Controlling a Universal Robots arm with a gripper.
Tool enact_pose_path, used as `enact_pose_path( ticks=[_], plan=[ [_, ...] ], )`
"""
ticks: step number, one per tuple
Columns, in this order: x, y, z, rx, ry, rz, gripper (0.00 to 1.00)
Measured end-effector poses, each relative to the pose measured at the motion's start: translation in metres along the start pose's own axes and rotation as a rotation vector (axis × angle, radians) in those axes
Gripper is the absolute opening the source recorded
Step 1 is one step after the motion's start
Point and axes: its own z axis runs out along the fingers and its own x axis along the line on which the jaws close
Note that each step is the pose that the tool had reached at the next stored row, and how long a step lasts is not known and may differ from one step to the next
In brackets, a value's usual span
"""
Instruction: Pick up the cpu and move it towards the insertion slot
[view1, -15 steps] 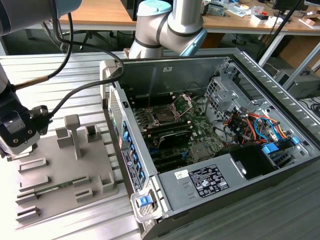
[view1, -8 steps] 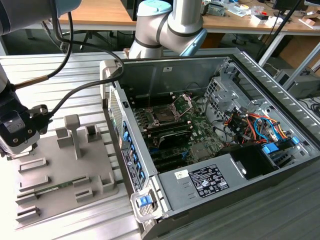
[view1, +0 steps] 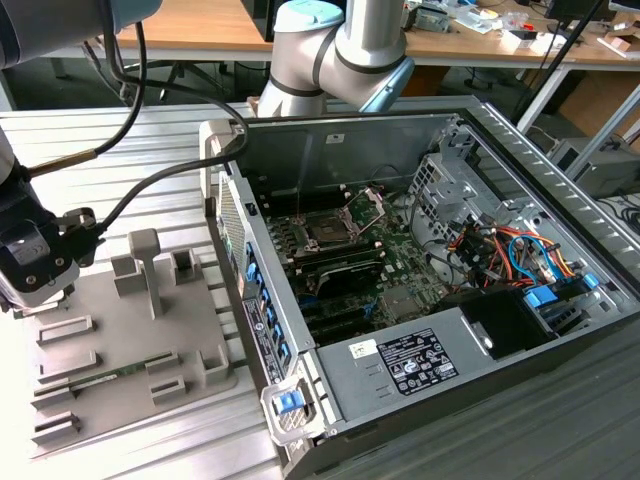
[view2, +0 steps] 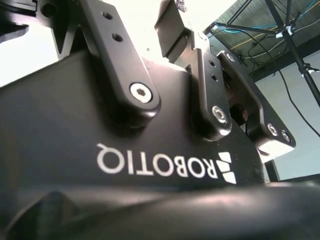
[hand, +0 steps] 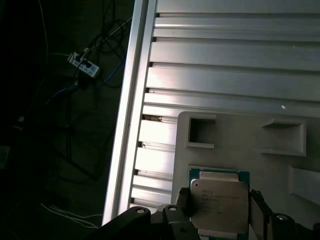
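Silvery cpu (hand: 220, 206) is at grey fixture plate (hand: 235, 145), gripper astride it; if it holds or not, cannot tell. Insertion slot (view1: 325, 228) is well apart, inside open pc case (view1: 300, 150).

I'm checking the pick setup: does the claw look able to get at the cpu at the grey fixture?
Probably yes. In the first wrist view the claw sits right at the cpu, which is between its fingers at the grey fixture with nothing over it or between them.
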Motion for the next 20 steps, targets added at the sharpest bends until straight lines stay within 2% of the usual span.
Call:
enact_pose_path(
  ticks=[6,20],
  plan=[
    [0.0,0.0002,-0.0014,-0.0081,-0.001,0.0,0.55],
    [0.0,0.0005,-0.0041,-0.0185,-0.0023,0.0,0.55]
  ],
)
